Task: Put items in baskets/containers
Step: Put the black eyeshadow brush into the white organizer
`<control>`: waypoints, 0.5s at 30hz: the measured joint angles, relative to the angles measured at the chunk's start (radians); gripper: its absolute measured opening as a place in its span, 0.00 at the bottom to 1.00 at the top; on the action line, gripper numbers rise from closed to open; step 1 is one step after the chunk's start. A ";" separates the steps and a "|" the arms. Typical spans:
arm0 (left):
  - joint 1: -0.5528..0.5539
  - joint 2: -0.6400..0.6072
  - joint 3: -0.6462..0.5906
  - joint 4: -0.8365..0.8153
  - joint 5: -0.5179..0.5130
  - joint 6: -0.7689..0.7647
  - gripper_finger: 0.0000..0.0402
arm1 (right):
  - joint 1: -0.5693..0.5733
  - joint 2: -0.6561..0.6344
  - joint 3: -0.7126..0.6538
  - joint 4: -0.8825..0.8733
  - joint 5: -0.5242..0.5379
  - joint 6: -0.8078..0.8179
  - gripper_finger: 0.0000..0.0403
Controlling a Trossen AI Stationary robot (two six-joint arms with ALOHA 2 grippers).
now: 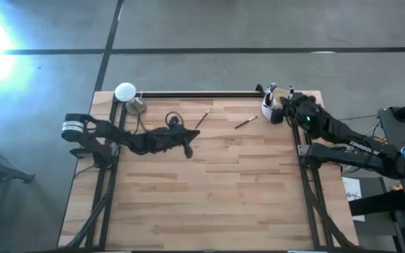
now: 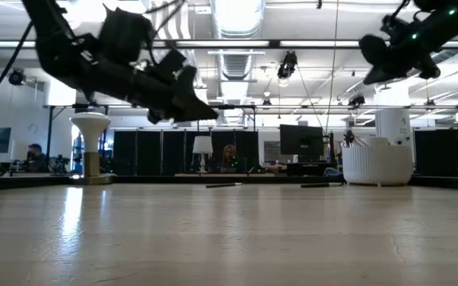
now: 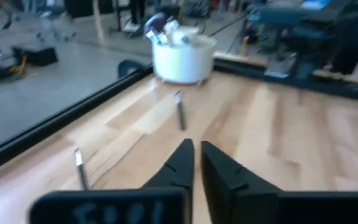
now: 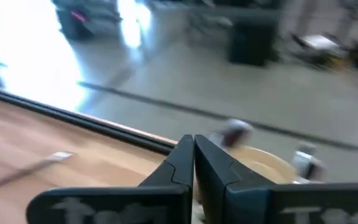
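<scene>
right tool (image 4: 193, 163) shut, empty, above cup (image 4: 263, 163)

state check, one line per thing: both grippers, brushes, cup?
left gripper: nearly shut, empty, above the table
right gripper: shut, empty, over the cup
cup: upright, brushes standing in it
two brushes: lying loose on the table

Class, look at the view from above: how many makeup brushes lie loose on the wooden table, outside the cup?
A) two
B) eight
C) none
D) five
A: only two brushes lie on the table, one near the middle of the far edge and another closer to the cream-white cup.
</scene>
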 joint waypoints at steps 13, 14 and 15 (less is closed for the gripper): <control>0.162 0.196 0.171 -0.296 0.018 -0.117 0.10 | 0.381 0.133 -0.186 0.748 0.106 -0.233 0.02; 0.168 0.210 0.180 -0.298 0.019 -0.121 0.12 | 0.382 0.147 -0.181 0.757 0.106 -0.240 0.02; 0.173 0.225 0.188 -0.298 0.019 -0.125 0.13 | 0.383 0.160 -0.170 0.751 0.107 -0.239 0.02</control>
